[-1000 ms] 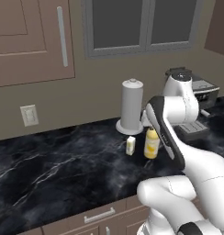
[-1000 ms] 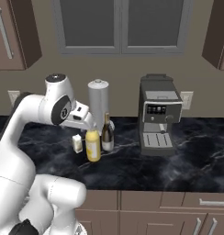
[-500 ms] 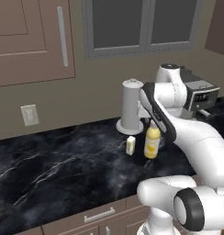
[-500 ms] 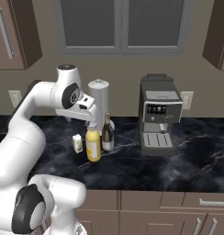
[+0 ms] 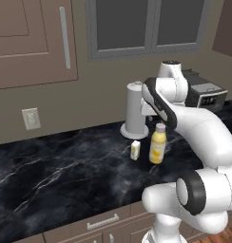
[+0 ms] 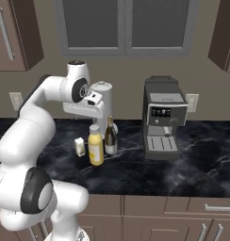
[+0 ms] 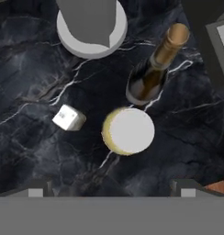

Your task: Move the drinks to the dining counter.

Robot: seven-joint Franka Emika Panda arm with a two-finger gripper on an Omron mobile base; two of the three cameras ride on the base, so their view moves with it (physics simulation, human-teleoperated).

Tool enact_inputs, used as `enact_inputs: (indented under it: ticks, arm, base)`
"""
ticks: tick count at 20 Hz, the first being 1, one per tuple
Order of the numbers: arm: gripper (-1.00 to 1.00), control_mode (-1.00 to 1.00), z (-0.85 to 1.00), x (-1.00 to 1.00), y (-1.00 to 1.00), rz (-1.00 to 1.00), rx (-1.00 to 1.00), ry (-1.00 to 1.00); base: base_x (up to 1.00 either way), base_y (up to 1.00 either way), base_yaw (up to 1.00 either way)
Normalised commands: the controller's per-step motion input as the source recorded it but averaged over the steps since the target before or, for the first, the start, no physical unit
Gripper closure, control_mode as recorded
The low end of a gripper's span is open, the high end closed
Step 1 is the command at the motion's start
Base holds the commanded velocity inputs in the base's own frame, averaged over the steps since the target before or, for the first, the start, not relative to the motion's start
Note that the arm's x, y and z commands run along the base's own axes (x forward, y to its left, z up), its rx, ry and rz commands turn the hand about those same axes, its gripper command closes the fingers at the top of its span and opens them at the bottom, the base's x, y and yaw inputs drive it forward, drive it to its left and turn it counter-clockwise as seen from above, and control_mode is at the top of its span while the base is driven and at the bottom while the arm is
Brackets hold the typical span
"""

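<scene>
- The fingers (image 7: 112,190) hang wide apart and empty, poised straight above the cluster of drinks; in the hand view their two dark tips flank the pale cap of the yellow juice bottle (image 7: 128,131), which sits centred between them and well below; nothing is gripped.
- Nearest the robot on the black marble table (image 5: 56,175) stands that juice bottle (image 5: 158,143); the small white-yellow carton (image 5: 135,150) is just beside it, apart, not touching.
- Just behind the juice bottle, close against it, stands the dark wine bottle (image 6: 110,137), upright; from above its gold-topped neck (image 7: 171,41) leans away only by the camera's angle.
- Farther back is the tall grey paper-towel cylinder (image 6: 103,107) on its round base, no part of the job; the coffee machine (image 6: 164,123) stands to one side, near the wall.
- A red bottle cannot be made out among these things; whether it is hidden or elsewhere I cannot tell.
- Judged from this, the task is barely begun; three drinks stand on this worktop over drawers, none lifted; the likely step in hand is a rise above the juice bottle, with carrying to the dining counter all left to do.
</scene>
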Motion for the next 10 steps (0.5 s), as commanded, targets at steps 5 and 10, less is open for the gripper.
enact_inputs:
  ticks: [5,10]
  arm:
    - [-1.00,-1.00,-0.01,0.18,-0.18,0.00,0.00,0.00]
    - [-1.00,-1.00,-0.11,0.25,-0.11,0.00,0.00,0.00]
  base:
    - [0.00,0.00,0.00]
    - [0.00,0.00,0.00]
